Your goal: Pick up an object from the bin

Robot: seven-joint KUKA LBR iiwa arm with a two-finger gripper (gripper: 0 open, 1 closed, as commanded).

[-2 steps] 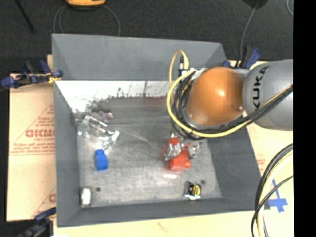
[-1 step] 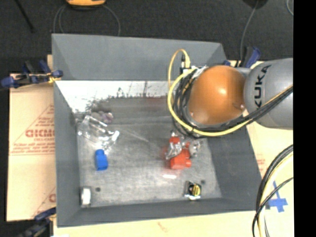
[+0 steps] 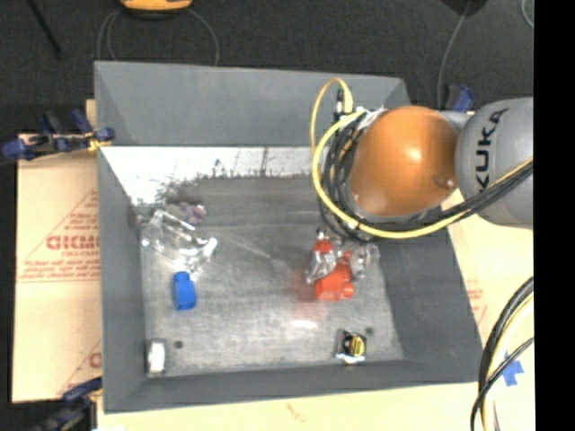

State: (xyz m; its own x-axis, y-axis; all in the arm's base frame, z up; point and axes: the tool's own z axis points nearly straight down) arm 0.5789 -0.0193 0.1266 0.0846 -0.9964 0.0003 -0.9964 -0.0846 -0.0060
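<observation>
Hangs low with the pincer (image 3: 342,260) right above a small red blocky thing (image 3: 334,285), lying just under it and slightly to its left, perhaps touching. Cannot tell whether apart, together or clamped on it, nor the long axis of the thing. Probably needs only a short straight descent; blue piece (image 3: 183,291) well apart leftward.

The gripper (image 3: 341,260) is hanging directly over a small red-orange block (image 3: 334,285) lying right of the bin's (image 3: 256,321) middle; a blue cap (image 3: 183,292) is lying well apart, leftward.
</observation>
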